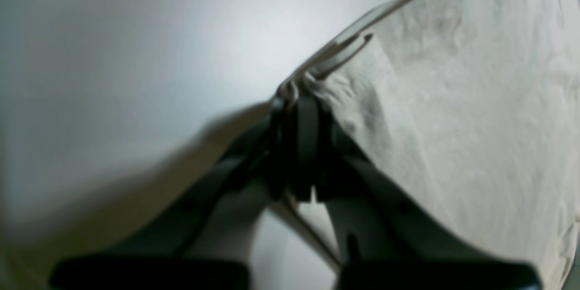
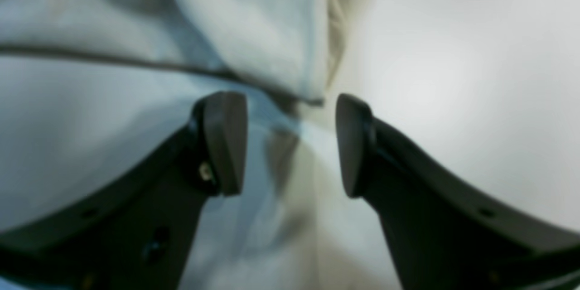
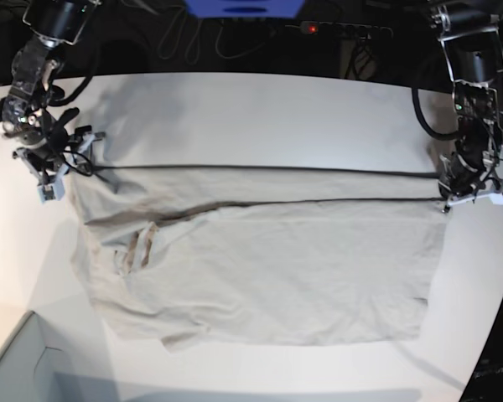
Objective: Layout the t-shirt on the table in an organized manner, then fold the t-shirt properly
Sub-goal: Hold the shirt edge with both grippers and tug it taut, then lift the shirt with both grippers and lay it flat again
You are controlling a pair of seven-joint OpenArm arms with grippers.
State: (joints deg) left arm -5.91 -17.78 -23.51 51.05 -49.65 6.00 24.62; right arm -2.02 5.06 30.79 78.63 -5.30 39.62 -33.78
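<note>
Currently mid-fold: the t-shirt (image 3: 260,268) lies spread across the middle of the white tabletop (image 3: 251,109), its far strip doubled over toward 6 o'clock with a crease running 9-to-3. Left tool (image 3: 468,189), at 3 o'clock in the base view, is clamped on the shirt's folded edge (image 1: 317,65). Right tool (image 3: 57,159), at 9 o'clock, has its fingers (image 2: 224,140) spread apart, cloth between them but not pinched. Likely next: right tool regrips its end so both ends carry evenly; a one-sided pull would skew the crease
</note>
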